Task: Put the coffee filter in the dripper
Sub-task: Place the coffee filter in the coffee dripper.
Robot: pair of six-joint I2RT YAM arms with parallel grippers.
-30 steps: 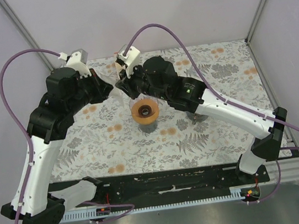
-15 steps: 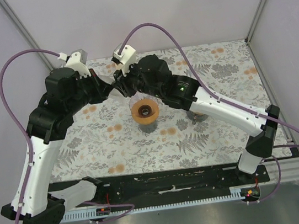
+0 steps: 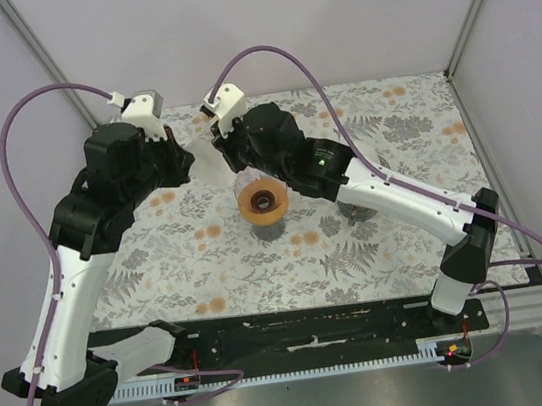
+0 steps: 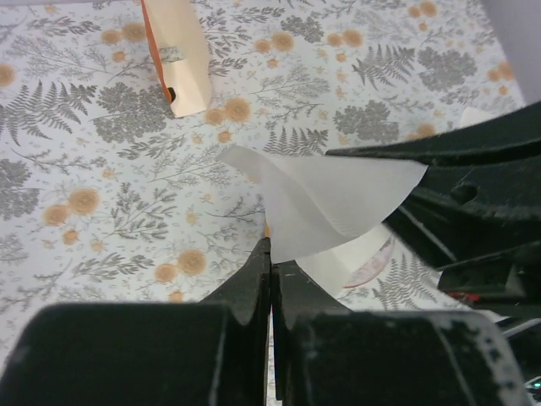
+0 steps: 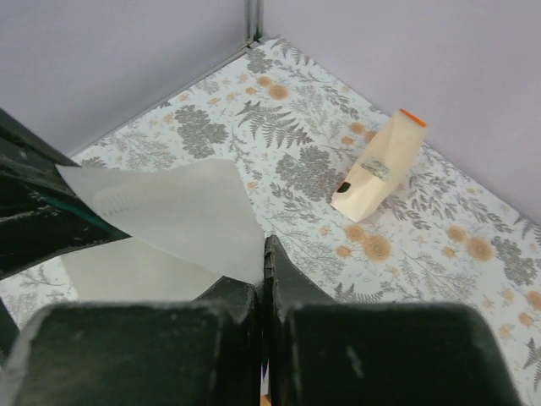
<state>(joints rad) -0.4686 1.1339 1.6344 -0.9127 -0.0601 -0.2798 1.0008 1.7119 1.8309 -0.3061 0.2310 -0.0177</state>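
obstacles: left gripper (image 4: 270,254) and right gripper (image 5: 264,249) tip to tip behind dripper (image 3: 264,204), coffee filter (image 4: 321,199) between — cream holder (image 5: 378,165) by back wall | free: table (image 3: 423,131) far right, near left

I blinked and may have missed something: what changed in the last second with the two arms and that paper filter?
The right arm swung a little to the left and toward the back wall, and the right gripper now pinches one edge of the paper filter. The left gripper, shut on the filter's other corner, hardly moved. The orange dripper stayed put on the table, not yet holding the filter.
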